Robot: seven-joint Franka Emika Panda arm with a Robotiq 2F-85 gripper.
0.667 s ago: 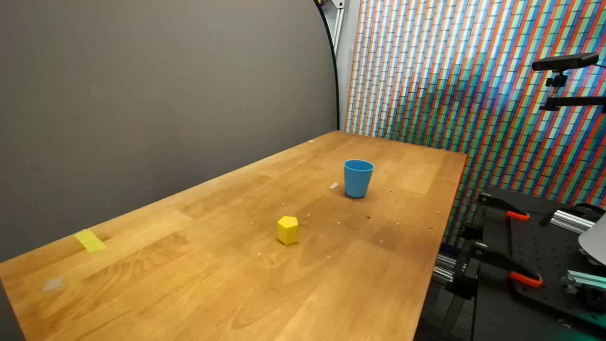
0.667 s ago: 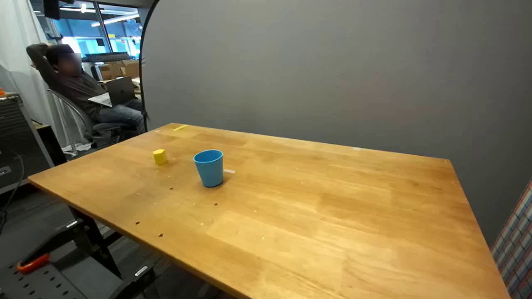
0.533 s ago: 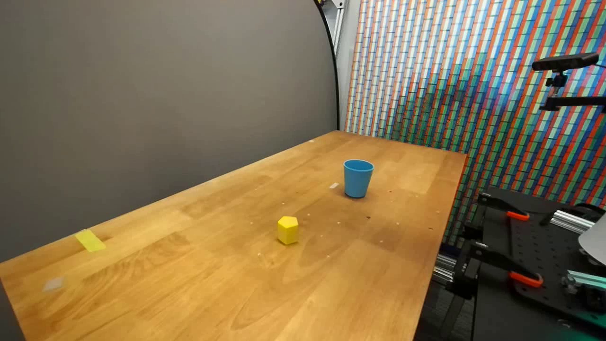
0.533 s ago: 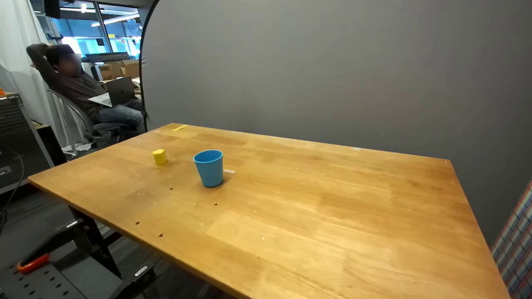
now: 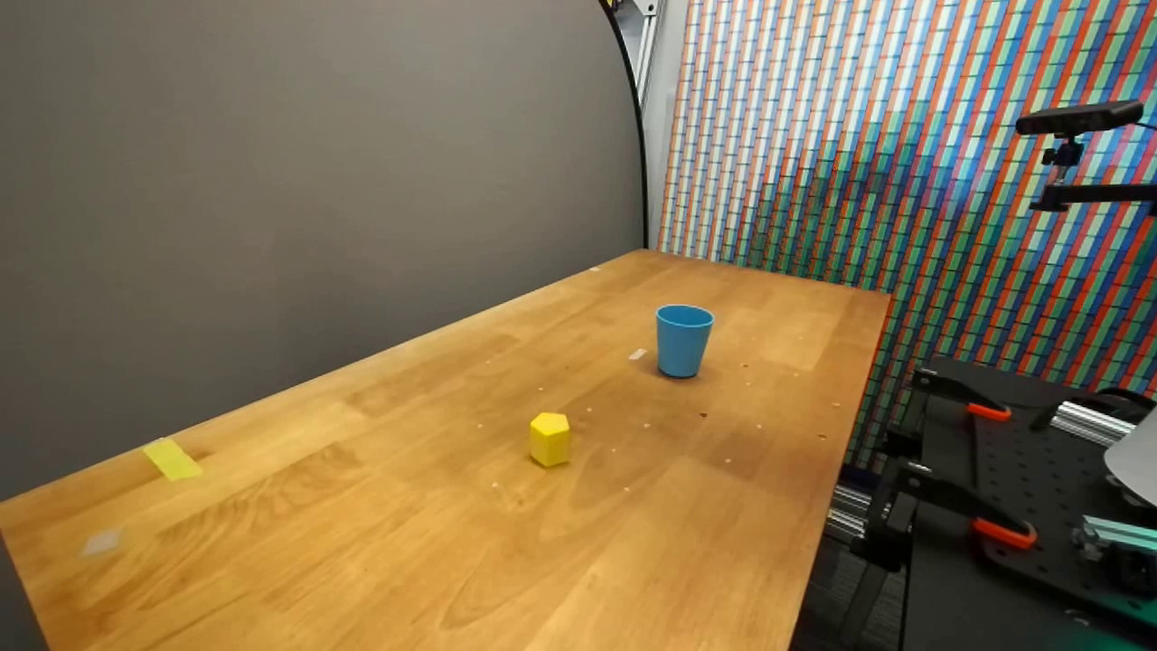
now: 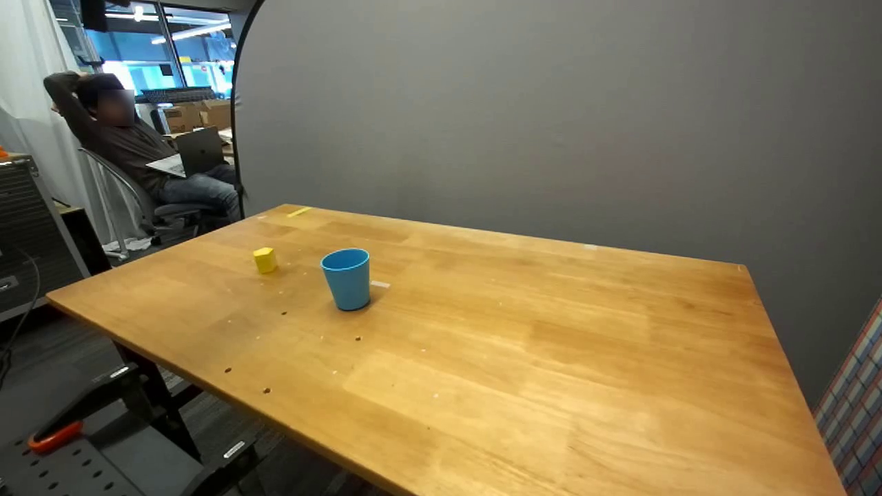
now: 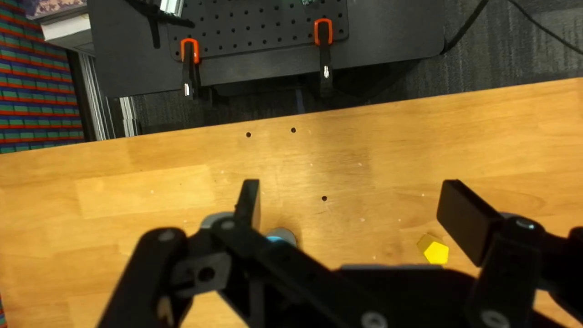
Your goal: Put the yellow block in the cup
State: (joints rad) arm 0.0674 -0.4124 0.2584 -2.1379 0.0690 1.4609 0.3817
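Spread wide and empty, the black two-fingered gripper [image 7: 358,212] has the stubby yellow pentagonal block [image 7: 436,253] below and off-centre, toward the wrist view's right-hand finger [image 7: 469,221].

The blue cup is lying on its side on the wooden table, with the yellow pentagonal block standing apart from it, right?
One thing is off: the blue cup isn't on its side; it stands upright, as both exterior views show. It is on the wooden table, with the yellow pentagonal block standing apart from it.
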